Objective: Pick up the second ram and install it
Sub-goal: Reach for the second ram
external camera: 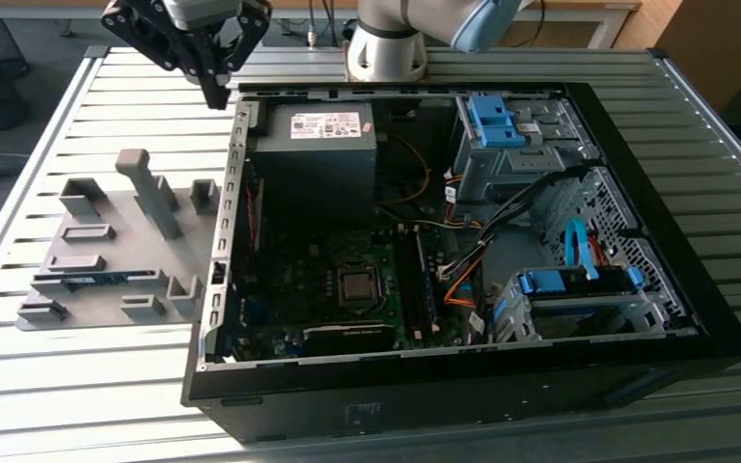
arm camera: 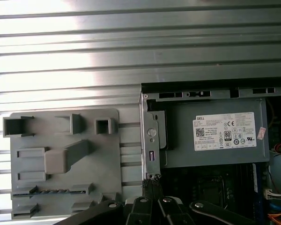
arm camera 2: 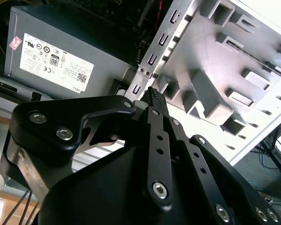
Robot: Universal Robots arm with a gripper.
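Note:
The second ram lies on edge in a slot of the grey holder plate at the exterior view's left, showing as a thin blue-green strip. The first wrist view shows the ram as a narrow strip with dark chips in a slot of that plate. My gripper hangs high over the computer case's back left corner, well behind the ram. Its black fingers are pressed together, shut on nothing. In the first wrist view, the gripper tips sit by the case wall.
The open black computer case lies on a slatted metal table. Inside are the grey power supply, the motherboard with its memory slots, blue drive-bay clips and loose cables. A tall grey post stands on the holder plate.

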